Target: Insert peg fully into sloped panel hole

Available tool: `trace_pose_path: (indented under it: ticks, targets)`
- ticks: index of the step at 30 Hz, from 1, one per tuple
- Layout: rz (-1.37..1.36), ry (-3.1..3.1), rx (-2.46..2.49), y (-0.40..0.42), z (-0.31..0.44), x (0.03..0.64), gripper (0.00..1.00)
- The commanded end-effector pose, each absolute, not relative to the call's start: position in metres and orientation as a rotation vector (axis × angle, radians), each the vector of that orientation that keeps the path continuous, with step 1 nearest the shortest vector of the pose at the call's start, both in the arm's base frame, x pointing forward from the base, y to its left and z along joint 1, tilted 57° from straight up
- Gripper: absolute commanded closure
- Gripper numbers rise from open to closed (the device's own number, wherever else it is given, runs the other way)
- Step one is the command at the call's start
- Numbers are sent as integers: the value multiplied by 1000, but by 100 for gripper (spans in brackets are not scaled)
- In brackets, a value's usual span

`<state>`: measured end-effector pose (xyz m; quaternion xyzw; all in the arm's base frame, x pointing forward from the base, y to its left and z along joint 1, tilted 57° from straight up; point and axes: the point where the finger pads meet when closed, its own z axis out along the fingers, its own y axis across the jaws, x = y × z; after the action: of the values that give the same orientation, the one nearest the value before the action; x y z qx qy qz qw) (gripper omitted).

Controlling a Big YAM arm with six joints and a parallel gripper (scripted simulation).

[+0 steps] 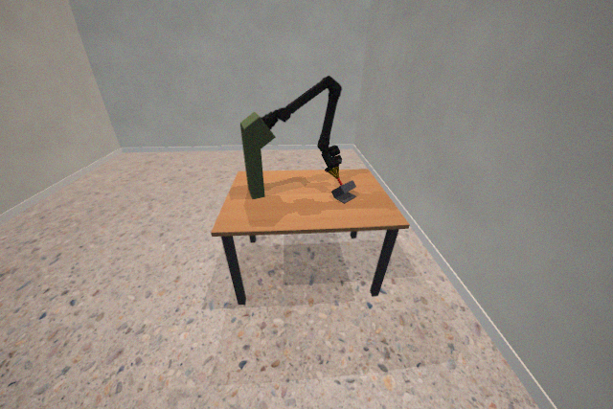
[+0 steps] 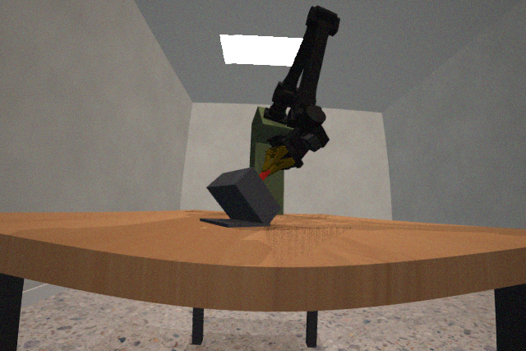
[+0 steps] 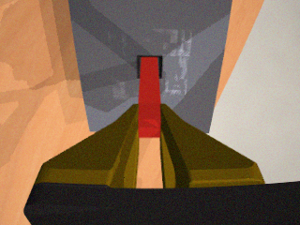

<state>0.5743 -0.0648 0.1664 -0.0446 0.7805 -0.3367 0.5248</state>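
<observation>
A dark grey sloped panel [image 3: 150,44] stands on the wooden table, right of middle in the top view [image 1: 344,191] and tilted on its flat base in the exterior view [image 2: 242,200]. My gripper [image 3: 149,113] with olive fingers is shut on a red peg [image 3: 149,90]. The peg's far end sits in the square hole [image 3: 149,63] in the panel's face. A short length of peg shows between the fingers and the panel in the exterior view [image 2: 264,175] and in the top view [image 1: 338,179]. The gripper [image 2: 278,159] is close above the panel's upper edge.
A tall green pedestal [image 1: 254,153] carries the arm's base at the table's back left. The table's right edge [image 1: 388,196] lies close to the panel. A wall stands to the right.
</observation>
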Motion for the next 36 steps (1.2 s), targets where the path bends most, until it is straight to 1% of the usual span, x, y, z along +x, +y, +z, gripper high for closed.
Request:
trace_pose_path:
  ticks: [1,26,35,36]
  targets:
    - [-818,1852,-95,-73,170,579,100]
    - [-818,1852,-94,-81,167,592,100]
    - [-807,1865,-102,-75,165,587,100]
    - [-807,1865,-102,-75,165,587,89]
